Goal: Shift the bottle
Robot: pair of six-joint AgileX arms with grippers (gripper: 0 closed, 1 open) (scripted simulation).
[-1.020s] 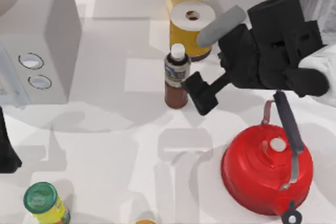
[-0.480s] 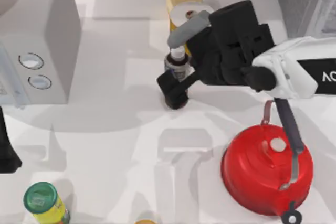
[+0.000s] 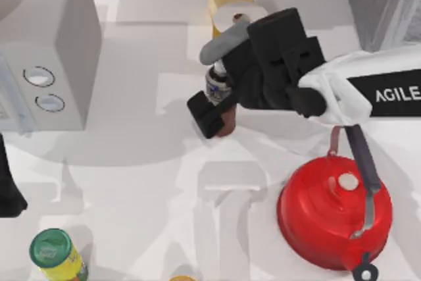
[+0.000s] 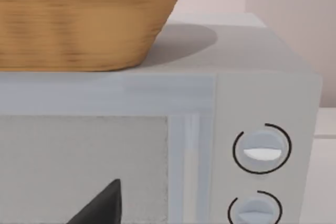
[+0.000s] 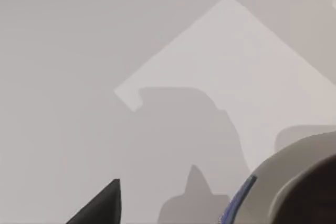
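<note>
Right pincer (image 3: pixel 220 90): reached in from the right of the table, its dark fingers straddling the small slim bottle with dark reddish-brown body, grey-white label band and white cap (image 3: pixel 217 85); whether they press it or stand a little apart cannot be told.
Bottle: upright on the white table (image 3: pixel 131 195), around its middle and toward the far side, just in front of the wide yellow canister with a white top (image 3: pixel 230 14).
Why so held: a side-on grip around the label band looks meant to keep the narrow bottle standing while it is shifted.
Close neighbours: the canister behind and the round red kettle with a dark handle (image 3: pixel 335 212), nearer and to the right, leave the open route leftward or nearward, by my reading.
Left pincer: parked at the left edge, facing the grey-white microwave with two round dials (image 4: pixel 262 150), which carries a woven wicker basket (image 4: pixel 79 19).
Near left corner: a yellow container with a green lid (image 3: pixel 56 253), well apart from the action.
</note>
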